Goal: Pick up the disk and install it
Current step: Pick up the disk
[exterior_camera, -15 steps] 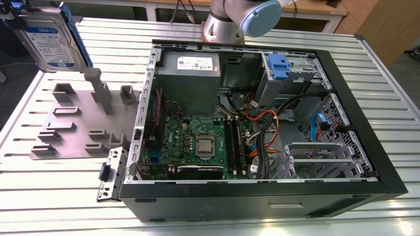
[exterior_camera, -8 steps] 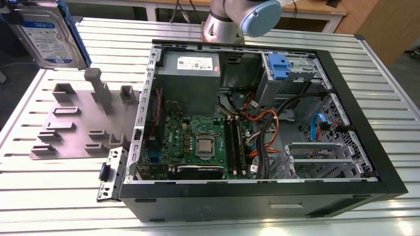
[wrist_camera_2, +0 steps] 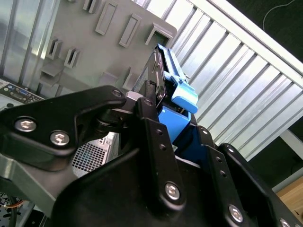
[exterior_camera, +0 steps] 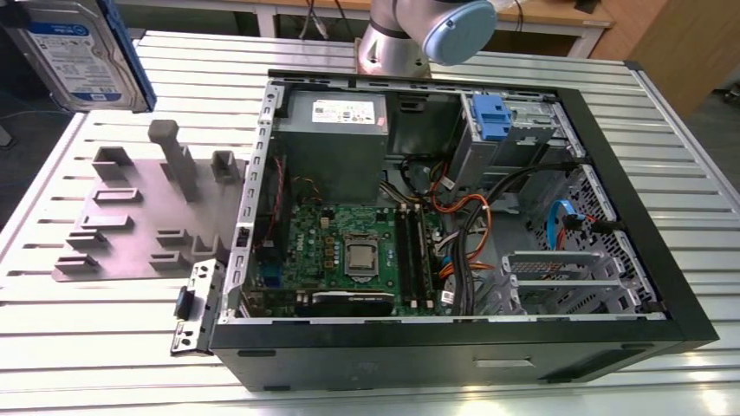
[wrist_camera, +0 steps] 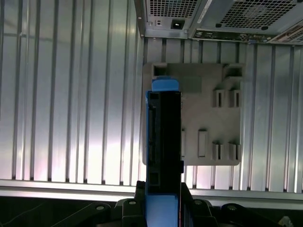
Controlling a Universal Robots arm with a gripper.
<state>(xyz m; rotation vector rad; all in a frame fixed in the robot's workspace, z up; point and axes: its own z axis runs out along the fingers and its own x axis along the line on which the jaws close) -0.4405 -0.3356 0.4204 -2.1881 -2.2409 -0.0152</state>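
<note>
Exterior view puts the disk (exterior_camera: 72,52) aloft at its left, well apart from the grey fixture (exterior_camera: 139,217) on the surface (exterior_camera: 104,347). In the first wrist view the pincer (wrist_camera: 163,198) clamps it edge-on. A firm, untilted hold seems what matters for carrying it to the open case (exterior_camera: 647,286).

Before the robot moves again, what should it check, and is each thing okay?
1. Disk gripped: ok, the gripper is shut on it.
2. Disk clear of the grey holder plate: ok, it is up in the air.
3. Computer case open: ok, the side is off.
4. Bay by the blue latch empty: cannot tell.
5. Loose cables away from that bay: cannot tell.
</note>
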